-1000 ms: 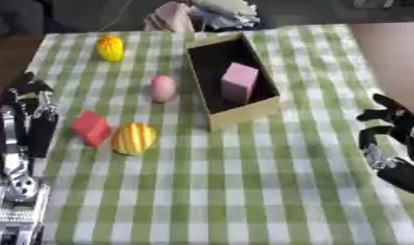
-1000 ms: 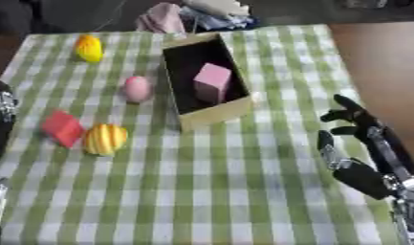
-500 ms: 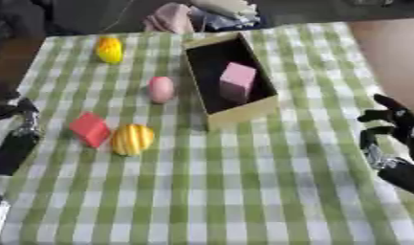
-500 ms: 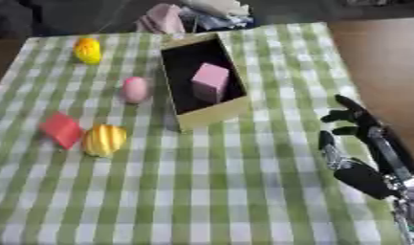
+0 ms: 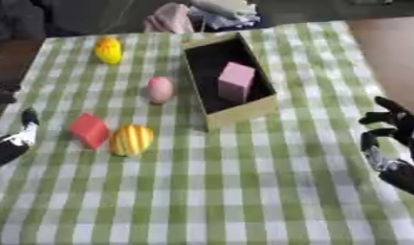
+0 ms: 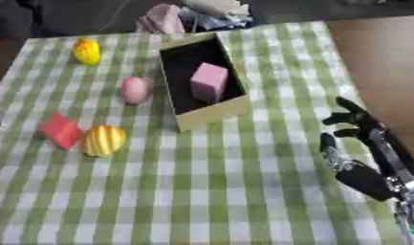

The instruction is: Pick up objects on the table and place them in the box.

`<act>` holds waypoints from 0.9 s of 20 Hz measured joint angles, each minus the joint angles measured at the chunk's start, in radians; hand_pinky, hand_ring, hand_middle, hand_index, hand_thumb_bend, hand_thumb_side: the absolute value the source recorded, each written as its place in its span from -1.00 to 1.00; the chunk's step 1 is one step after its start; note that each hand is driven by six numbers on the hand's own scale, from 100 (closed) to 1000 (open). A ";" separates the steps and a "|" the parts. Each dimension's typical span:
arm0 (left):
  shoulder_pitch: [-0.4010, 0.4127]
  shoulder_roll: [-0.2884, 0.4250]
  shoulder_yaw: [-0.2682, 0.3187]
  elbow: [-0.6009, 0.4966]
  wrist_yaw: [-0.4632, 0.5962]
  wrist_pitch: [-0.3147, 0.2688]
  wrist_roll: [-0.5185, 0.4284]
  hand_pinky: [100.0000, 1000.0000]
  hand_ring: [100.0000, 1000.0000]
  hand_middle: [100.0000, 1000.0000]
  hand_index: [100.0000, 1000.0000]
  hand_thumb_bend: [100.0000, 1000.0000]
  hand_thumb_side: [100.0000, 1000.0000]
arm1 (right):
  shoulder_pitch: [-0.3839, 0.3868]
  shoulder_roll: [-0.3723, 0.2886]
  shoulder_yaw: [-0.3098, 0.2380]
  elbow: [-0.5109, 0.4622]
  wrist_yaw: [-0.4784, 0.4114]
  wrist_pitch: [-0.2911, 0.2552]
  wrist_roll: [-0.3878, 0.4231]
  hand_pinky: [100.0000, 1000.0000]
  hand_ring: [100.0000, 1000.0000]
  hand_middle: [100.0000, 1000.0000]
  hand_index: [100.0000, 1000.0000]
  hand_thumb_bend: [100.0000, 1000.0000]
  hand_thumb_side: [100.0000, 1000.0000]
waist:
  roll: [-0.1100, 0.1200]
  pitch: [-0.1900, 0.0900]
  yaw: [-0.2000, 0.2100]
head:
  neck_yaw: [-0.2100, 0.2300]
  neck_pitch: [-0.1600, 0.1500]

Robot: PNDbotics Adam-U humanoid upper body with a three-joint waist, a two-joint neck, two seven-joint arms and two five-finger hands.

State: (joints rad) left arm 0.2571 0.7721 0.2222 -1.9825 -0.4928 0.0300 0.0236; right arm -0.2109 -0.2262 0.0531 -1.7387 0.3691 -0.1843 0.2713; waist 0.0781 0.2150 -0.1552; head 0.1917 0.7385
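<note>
An open cardboard box (image 5: 240,114) stands at the middle back of the checked cloth, with a pink block (image 5: 236,81) inside it. Left of the box lies a pink egg (image 5: 159,89). A yellow fruit (image 5: 109,50) sits at the far left. Nearer me, a red block (image 5: 89,130) and a yellow-orange striped ball (image 5: 131,139) lie side by side. My left hand (image 5: 13,142) shows only at the left edge, a short way left of the red block and touching nothing. My right hand (image 6: 360,148) hovers open at the right edge, fingers spread, holding nothing.
A heap of pink and grey cloth (image 5: 201,14) lies past the table's far edge behind the box. Bare brown tabletop (image 5: 386,43) shows right of the green-and-white checked cloth (image 5: 243,191).
My left hand has pulled back toward the left edge, away from the red block. The right hand and the objects have stayed put.
</note>
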 measured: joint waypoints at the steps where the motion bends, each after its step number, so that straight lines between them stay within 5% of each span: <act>1: -0.003 0.027 -0.011 -0.001 -0.005 0.011 -0.030 0.51 0.42 0.46 0.76 -1.00 -0.70 | 0.000 -0.001 0.000 0.000 0.000 0.000 0.000 0.43 0.77 0.34 0.98 -1.00 -0.18 | 0.000 0.000 -0.001 | 0.001 0.000; 3: -0.018 0.077 -0.037 -0.003 -0.020 0.038 -0.095 0.52 0.44 0.48 0.76 -0.71 -0.84 | 0.000 -0.002 0.001 0.000 0.000 -0.001 0.001 0.43 0.77 0.34 0.98 -1.00 -0.18 | 0.000 0.000 -0.005 | 0.001 0.000; 4: -0.029 0.098 -0.051 -0.003 -0.030 0.052 -0.128 0.53 0.45 0.48 0.77 -0.82 -0.67 | 0.000 -0.004 0.003 0.000 0.000 -0.001 0.001 0.43 0.77 0.34 0.98 -1.00 -0.18 | 0.000 0.000 -0.007 | 0.002 0.000; 8: -0.095 0.156 -0.109 0.009 -0.072 0.083 -0.243 0.54 0.48 0.51 0.77 -0.68 -0.64 | 0.000 -0.007 0.003 0.000 0.000 -0.001 0.000 0.42 0.76 0.32 0.97 -1.00 -0.18 | 0.000 0.000 -0.014 | 0.007 0.000; 13: -0.165 0.187 -0.177 0.053 -0.120 0.058 -0.326 0.56 0.53 0.55 0.80 -0.48 -0.62 | 0.000 -0.007 0.004 0.000 -0.001 -0.004 -0.004 0.42 0.75 0.32 0.97 -1.00 -0.18 | 0.000 0.000 -0.023 | 0.010 0.000; 18: -0.220 0.202 -0.224 0.109 -0.175 0.016 -0.376 0.59 0.60 0.61 0.84 -0.03 -0.55 | -0.001 -0.007 0.010 0.001 -0.004 -0.004 -0.004 0.41 0.75 0.32 0.97 -1.00 -0.18 | 0.000 0.000 -0.026 | 0.014 0.000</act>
State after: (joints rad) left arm 0.0370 0.9739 -0.0018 -1.8735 -0.6673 0.0455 -0.3522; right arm -0.2114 -0.2330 0.0627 -1.7381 0.3653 -0.1887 0.2677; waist 0.0784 0.2150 -0.1811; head 0.2057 0.7386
